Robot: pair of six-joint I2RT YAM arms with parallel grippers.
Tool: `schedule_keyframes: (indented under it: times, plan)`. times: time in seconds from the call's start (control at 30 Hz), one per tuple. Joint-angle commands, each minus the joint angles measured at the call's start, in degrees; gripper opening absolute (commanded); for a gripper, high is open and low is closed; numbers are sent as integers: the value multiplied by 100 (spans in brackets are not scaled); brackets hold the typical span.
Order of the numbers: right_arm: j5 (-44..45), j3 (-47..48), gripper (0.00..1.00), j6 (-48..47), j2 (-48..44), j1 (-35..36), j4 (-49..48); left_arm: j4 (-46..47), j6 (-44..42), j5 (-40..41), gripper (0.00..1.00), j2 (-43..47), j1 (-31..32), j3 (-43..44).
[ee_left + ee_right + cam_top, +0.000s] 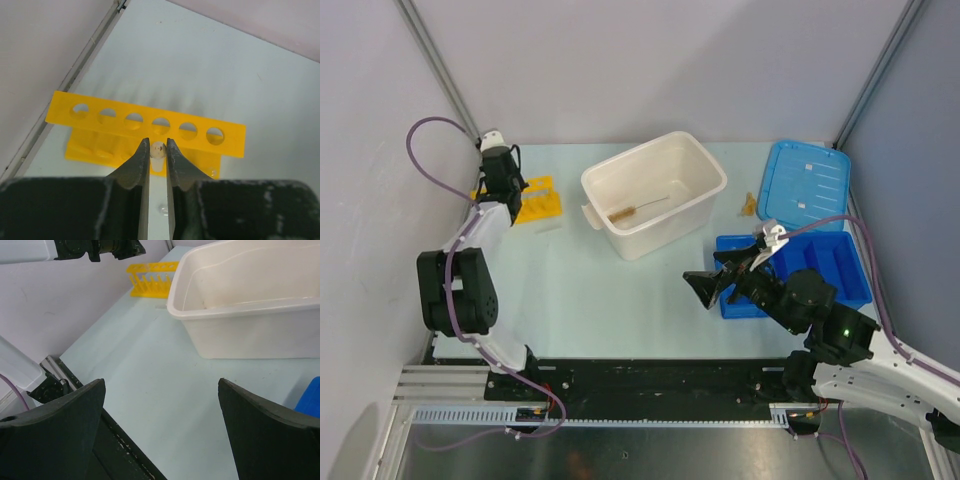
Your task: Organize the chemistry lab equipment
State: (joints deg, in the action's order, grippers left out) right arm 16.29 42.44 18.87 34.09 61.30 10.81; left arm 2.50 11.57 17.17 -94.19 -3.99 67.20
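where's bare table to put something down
Widest bare patch: between the white tub, the blue tray and the near edge. A narrower strip runs behind the tub. Crowded: the yellow rack corner and around the blue lid.

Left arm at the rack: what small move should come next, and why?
Probably nudge the left gripper forward, then lower it: the short clear tube it pinches appears just short of an empty-looking hole in the yellow rack.
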Motion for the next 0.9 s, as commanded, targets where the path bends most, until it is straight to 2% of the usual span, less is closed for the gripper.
schedule_keyframes:
  times: [0.0,0.8,0.87]
  plan:
    - [110,17,99,3,50,31,-239,248,-1,-9,0,-174,-36,236]
    - [355,19,100,67,-26,31,-92,250,29,-51,0,-595,-30,241]
    - [368,19,99,76,-14,31,-104,251,20,-66,3,-621,-31,228]
